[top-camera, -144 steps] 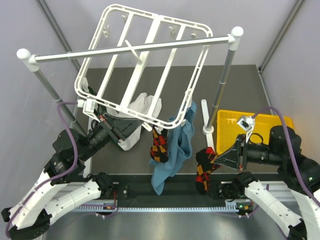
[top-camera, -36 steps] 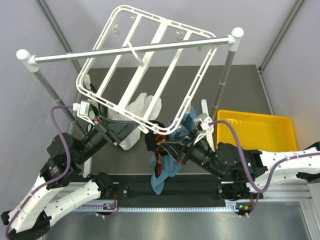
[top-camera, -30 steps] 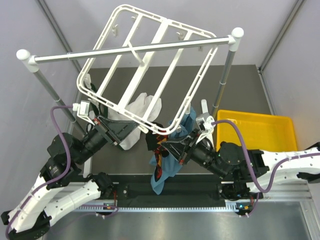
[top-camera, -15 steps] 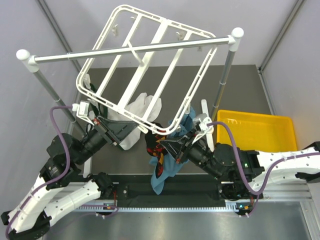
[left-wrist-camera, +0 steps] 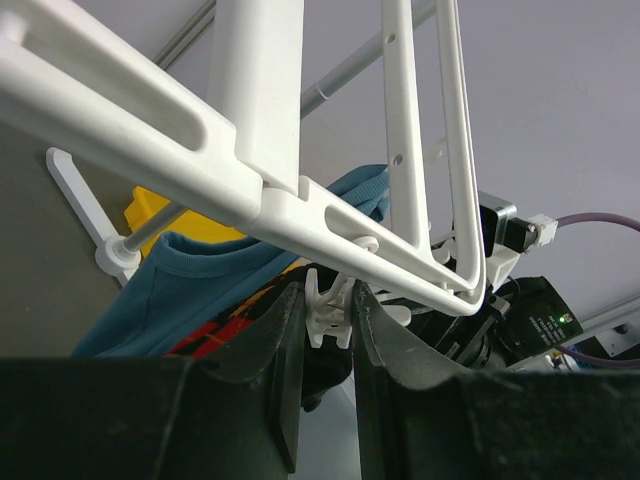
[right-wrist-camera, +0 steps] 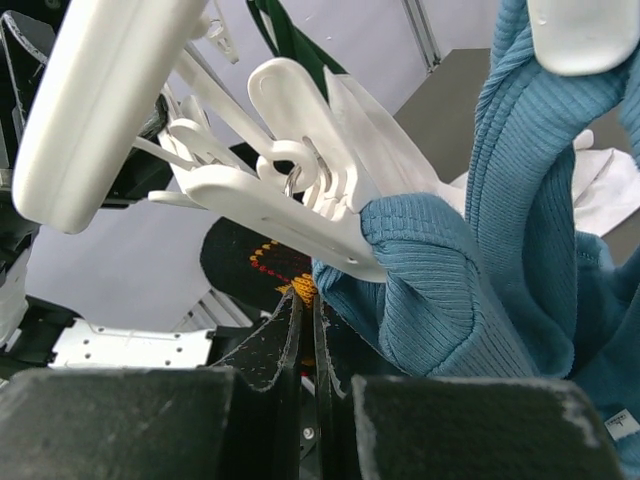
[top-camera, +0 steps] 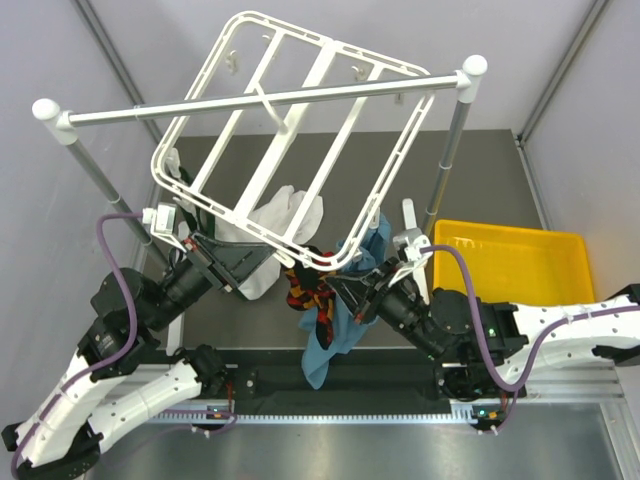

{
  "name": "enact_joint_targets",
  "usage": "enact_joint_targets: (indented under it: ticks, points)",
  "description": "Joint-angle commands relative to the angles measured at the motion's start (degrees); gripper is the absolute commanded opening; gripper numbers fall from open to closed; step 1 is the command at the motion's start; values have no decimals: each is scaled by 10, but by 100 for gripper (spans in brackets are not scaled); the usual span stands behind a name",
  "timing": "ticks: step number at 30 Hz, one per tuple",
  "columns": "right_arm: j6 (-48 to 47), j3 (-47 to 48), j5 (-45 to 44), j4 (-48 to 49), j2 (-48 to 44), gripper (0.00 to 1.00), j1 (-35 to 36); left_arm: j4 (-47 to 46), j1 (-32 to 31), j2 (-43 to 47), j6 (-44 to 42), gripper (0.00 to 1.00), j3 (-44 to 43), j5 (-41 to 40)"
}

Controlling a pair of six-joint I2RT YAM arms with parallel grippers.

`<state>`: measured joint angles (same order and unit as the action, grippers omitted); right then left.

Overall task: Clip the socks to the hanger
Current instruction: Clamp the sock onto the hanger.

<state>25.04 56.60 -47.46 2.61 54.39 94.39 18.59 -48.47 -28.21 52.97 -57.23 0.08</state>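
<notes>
The white hanger [top-camera: 283,150] hangs tilted from the rail, and its near corner [left-wrist-camera: 330,215] fills the left wrist view. My left gripper [top-camera: 268,248] [left-wrist-camera: 328,312] is shut on a small white clip [left-wrist-camera: 330,300] dangling under that corner. A black argyle sock [top-camera: 308,293] [right-wrist-camera: 262,262] is bunched just below the clip. My right gripper [top-camera: 338,290] [right-wrist-camera: 306,312] is shut on the sock's orange-patterned edge and holds it up against the hanger's rim [right-wrist-camera: 270,205]. A red and black patch of sock [left-wrist-camera: 215,330] shows behind my left finger. I cannot tell one sock from another in the bunch.
A teal-blue cloth [top-camera: 345,320] [right-wrist-camera: 470,290] hangs from the hanger right beside the sock, touching my right fingers. A white cloth [top-camera: 285,215] hangs behind it. The silver rail [top-camera: 260,100] spans overhead on two posts. A yellow bin [top-camera: 510,262] sits at the right.
The right gripper has carried its sock from low on the right up and left, under the hanger's near corner, and in the last second held it almost still. The left gripper has stayed on the clip.
</notes>
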Motion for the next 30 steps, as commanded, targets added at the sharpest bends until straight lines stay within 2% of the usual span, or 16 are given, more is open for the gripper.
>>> enact_joint_targets:
  ticks: [1,14,17,18,23,27,29,30]
  points:
    - [-10,14,-10,49,3,0,6,23,0,1,2,0,-14,17]
    - [4,31,4,74,37,0,6,15,-1,-7,-4,0,-14,28]
    - [6,46,13,57,45,0,4,14,0,-12,-8,0,-15,28]
    - [9,56,22,20,51,0,4,12,-1,-15,-8,0,-16,28]
    - [-1,105,170,-75,42,0,5,13,0,-40,5,0,-40,33]
    - [-2,113,256,-88,31,0,4,14,0,-75,33,0,-53,20]
    - [-3,127,273,-90,35,0,4,14,-1,-88,46,0,-66,21]
    - [0,129,250,-91,39,0,4,14,0,-103,49,0,-71,28]
